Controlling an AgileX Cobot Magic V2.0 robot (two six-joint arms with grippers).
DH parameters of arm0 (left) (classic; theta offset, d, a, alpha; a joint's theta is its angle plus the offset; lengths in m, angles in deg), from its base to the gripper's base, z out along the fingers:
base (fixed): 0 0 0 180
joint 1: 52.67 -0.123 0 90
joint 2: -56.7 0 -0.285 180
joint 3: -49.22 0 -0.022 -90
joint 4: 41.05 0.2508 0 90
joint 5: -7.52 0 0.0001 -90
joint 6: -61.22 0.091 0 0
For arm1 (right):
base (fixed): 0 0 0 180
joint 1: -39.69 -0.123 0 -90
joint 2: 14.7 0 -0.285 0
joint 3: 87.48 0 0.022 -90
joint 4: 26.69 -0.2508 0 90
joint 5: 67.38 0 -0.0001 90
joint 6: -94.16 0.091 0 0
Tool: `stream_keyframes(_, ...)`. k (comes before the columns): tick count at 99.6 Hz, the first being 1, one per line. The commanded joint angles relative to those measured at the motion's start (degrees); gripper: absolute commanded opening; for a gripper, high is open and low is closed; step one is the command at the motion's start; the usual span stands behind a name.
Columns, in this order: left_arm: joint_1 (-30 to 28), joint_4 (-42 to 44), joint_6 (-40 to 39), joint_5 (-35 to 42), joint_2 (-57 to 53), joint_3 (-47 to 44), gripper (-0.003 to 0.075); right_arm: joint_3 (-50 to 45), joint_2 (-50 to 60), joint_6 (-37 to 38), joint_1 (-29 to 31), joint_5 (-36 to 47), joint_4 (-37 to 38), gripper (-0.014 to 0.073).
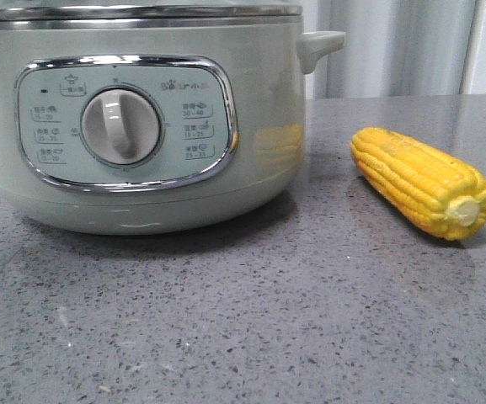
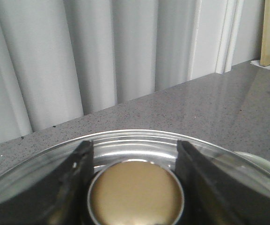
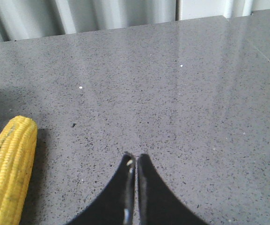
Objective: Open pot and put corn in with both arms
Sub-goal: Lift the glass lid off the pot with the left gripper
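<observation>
Here the corn (image 3: 6,176) lies beside the right gripper (image 3: 135,161), jaws closed; left gripper (image 2: 135,187) seemingly straddles the lid knob (image 2: 135,193).

My pot (image 1: 251,109) has a smooth, shiny pale-green skin, glossy enough to hold a yellow glint. A bright chrome frame (image 1: 226,126) runs round its panel, the dial (image 1: 121,126) looks like smooth plastic, and the rim (image 1: 133,17) is shiny steel. The corn (image 1: 419,181) is bumpy with a soft shine. The table (image 1: 243,320) is grey speckled stone, polished. My left fingers (image 2: 74,173) are black matt plastic beside a brushed, gold-looking metal knob (image 2: 135,192) on a clear glass lid (image 2: 125,140). My right fingers (image 3: 146,187) are black too.
</observation>
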Motion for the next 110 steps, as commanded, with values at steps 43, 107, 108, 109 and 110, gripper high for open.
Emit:
stream_keyframes(43,0.1,1.8,1.4,3.6,-8.8,9.6,-0.0002,1.9,-0.9,-0.3,0.4,4.6,0.0,-0.0074)
stream_keyframes(107,-23.5,2.2,3.8,-12.1,-30.1,5.4,-0.0002,1.9,-0.9,-0.3,0.4,4.6,0.0,-0.0074)
stream_keyframes(108,-24.1,2.4,3.8,-12.1,-30.7,4.9,-0.0002,1.9,-0.9,-0.3,0.4,4.6,0.0,-0.0074)
stream_keyframes(109,-24.4,2.7,3.8,-12.1,-31.1,4.6,-0.0002,1.9,-0.9,-0.3,0.4,4.6,0.0,-0.0074)
stream_keyframes(110,-24.7,2.8,3.8,-12.1,-31.7,4.3,-0.0002,1.9,-0.9,-0.3,0.4,4.6,0.0,-0.0074)
